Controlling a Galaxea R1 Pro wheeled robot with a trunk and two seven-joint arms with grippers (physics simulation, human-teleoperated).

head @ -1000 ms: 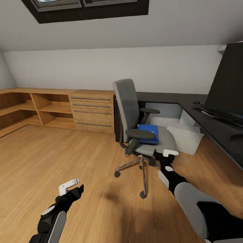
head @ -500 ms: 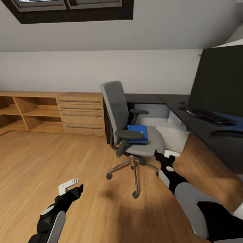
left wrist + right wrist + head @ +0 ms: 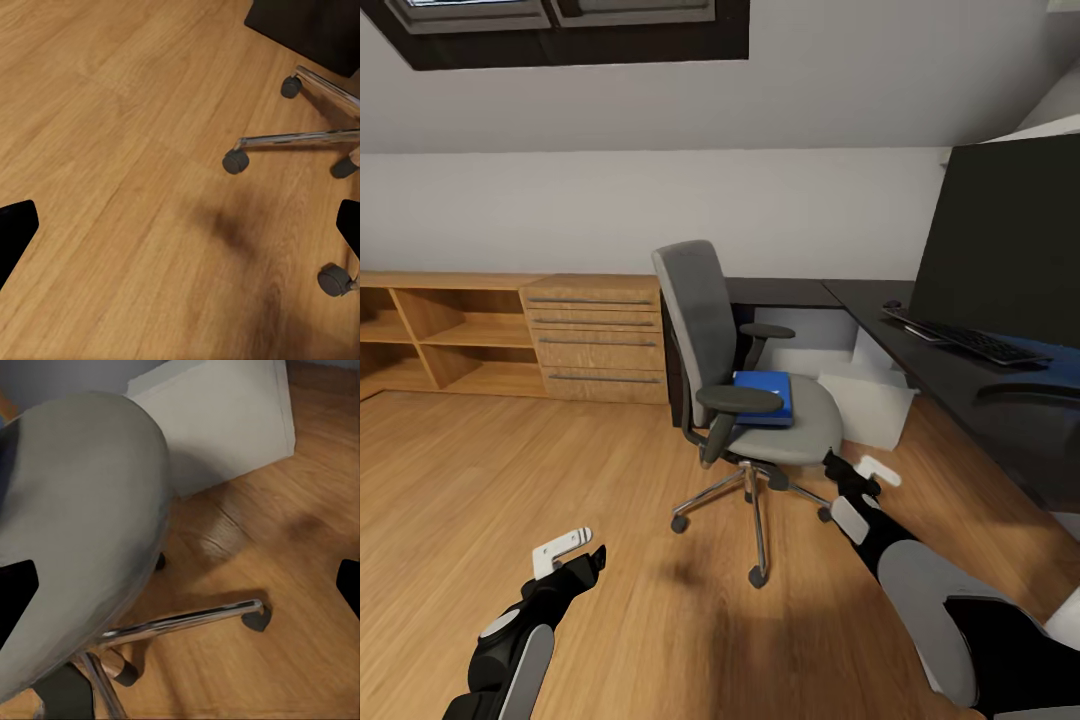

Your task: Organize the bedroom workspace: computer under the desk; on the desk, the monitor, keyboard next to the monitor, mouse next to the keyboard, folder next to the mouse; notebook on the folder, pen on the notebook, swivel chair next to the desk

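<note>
Over on the left, the left arm reaches low and forward above the wood floor [image 3: 480,470], bent at the elbow, its left claw [image 3: 575,556] hanging free. Its jaws stand spread apart with nothing between them; the left wrist view looks straight down at bare boards and the chrome spokes and castors of the chair base [image 3: 300,139]. Behind, along the wall, stand light wood cabinets [image 3: 595,335] and open shelves.

In the middle stands the swivel chair [image 3: 745,385], its tall back turned toward the cabinets, and the blue folder [image 3: 765,397] lies flat on the seat behind the near armrest.

The right arm stretches forward and down, with the right claw [image 3: 860,475] just beside the seat's front edge, apart from it. Its fingers are spread, gripping nothing. The right wrist view brings up the grey seat cushion close, and past it the light grey computer [image 3: 217,416] standing on the floor.

At the right, the black tabletop [image 3: 960,385] carries the monitor [image 3: 1005,245], with the keyboard [image 3: 960,338] lying in front of it.
</note>
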